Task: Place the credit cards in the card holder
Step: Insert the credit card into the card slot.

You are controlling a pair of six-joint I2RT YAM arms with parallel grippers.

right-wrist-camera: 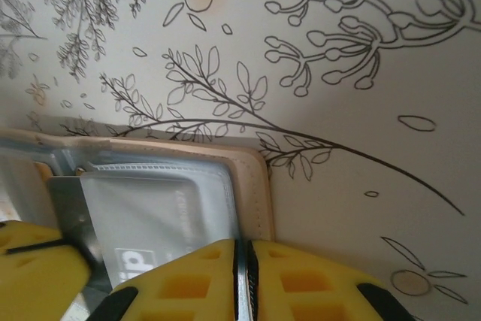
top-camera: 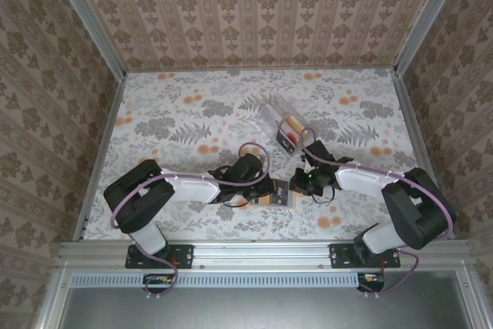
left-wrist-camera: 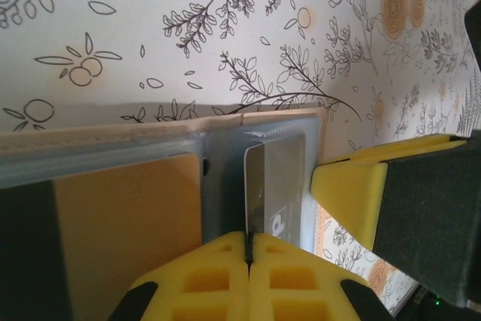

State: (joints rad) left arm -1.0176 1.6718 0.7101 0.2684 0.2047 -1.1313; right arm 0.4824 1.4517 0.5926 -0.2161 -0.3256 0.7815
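Left gripper [left-wrist-camera: 248,257] clamped shut on edge of grey card [left-wrist-camera: 276,186], card seated in pocket of open tan wallet [left-wrist-camera: 128,216], right gripper [right-wrist-camera: 244,276] pinched closed on wallet rim, clear card holder [top-camera: 269,117] apart, further back on floral table [top-camera: 177,113], orange card [top-camera: 295,125] inside.
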